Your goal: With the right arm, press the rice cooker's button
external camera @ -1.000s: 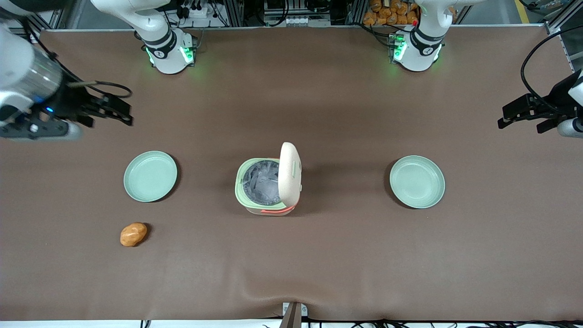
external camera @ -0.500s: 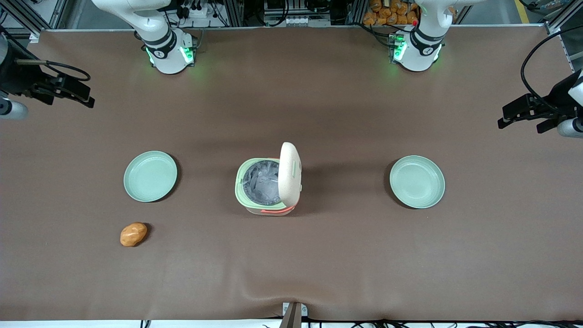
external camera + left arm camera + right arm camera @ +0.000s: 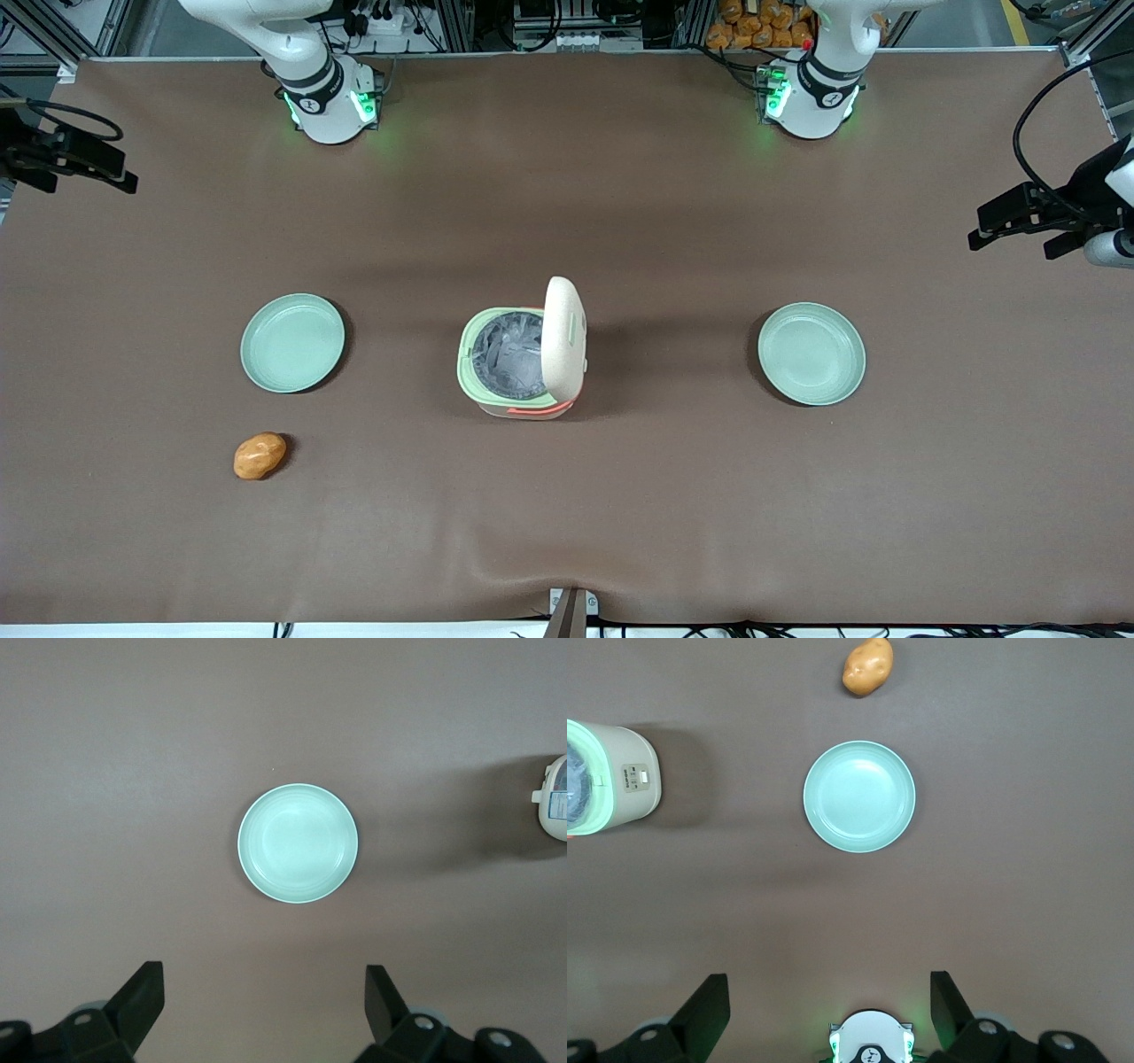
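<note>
Brown matting covers the table, and the rice cooker stands at its middle with the cream lid raised upright and the silvery inner pot exposed. Over the last second the right arm has swung its gripper away from the work area: one second ago the gripper hung above the matting nearer the cooker, half a second ago it was closer to the table's edge, and it now sits at the edge of the working arm's end, high above the surface. The right wrist view shows the fingers spread wide, holding nothing, with one mint-green plate below and a potato near it. The button appears in that view as a small pale rectangle on the cooker's front face, well apart from the gripper. The cooker, both plates and the potato have not shifted. Judgement: with the lid standing open and the arm retracting, the press appears to be complete and the arm is returning to its rest pose. The second plate lies toward the parked arm's end.
</note>
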